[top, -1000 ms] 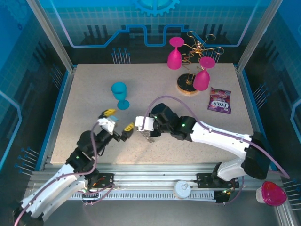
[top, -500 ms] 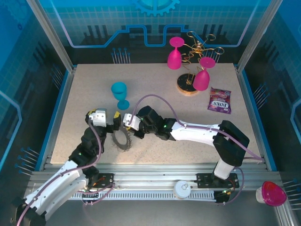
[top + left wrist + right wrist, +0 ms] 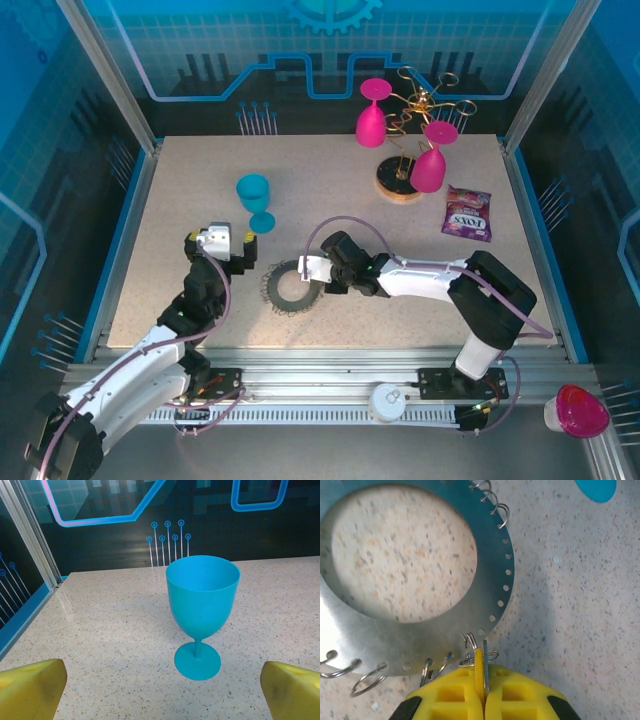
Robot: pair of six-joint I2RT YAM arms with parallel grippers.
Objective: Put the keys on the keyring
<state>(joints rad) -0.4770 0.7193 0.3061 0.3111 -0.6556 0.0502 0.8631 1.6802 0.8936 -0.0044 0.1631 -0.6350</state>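
Low — right arm outstretched, fingers together at keyring rim.

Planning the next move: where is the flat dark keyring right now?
Top view: the flat dark grey keyring with wire coils lies left of centre on the table, nearer than the blue plastic goblet, the right hand at its right edge.

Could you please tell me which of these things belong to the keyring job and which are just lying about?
In the job:
- keyring
- key, seemingly the thin piece pinched in the shut right gripper at the ring's edge
- left gripper, open

Lying about:
- blue goblet
- pink goblet
- second pink goblet
- gold wire stand
- sweets packet
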